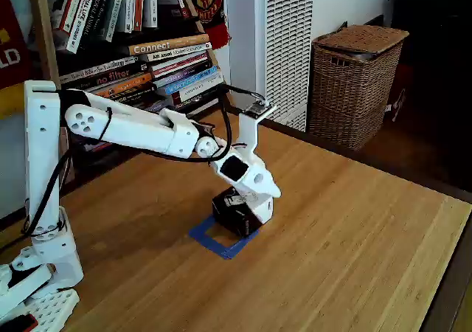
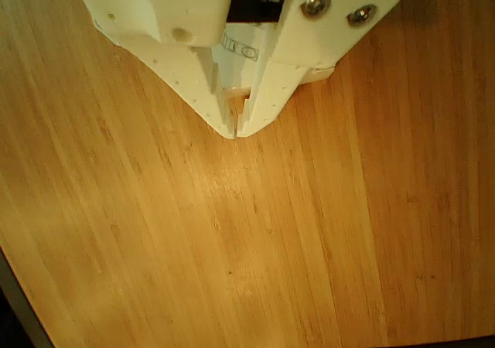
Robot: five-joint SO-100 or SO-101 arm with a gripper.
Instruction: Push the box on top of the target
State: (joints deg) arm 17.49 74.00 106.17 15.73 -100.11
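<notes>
Wooden table, bookshelf behind. Gripper pinched closed, empty, forming blunt pusher. Box touching gripper's near side, straddling far-right edge of target; not yet centred.

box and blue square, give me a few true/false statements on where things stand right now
1. The box sits on the far right part of the target, with bare wood showing inside the outline. True.
2. The pincer is wide open in the other view. False: its fingers meet at the tips, with nothing between them.
3. The pincer is down at the box's right side in the fixed view. True.
4. The wicker basket stands on the table beside the target. False: it stands beyond the table's far edge.
5. The target is red tape. False: it is blue.
</notes>
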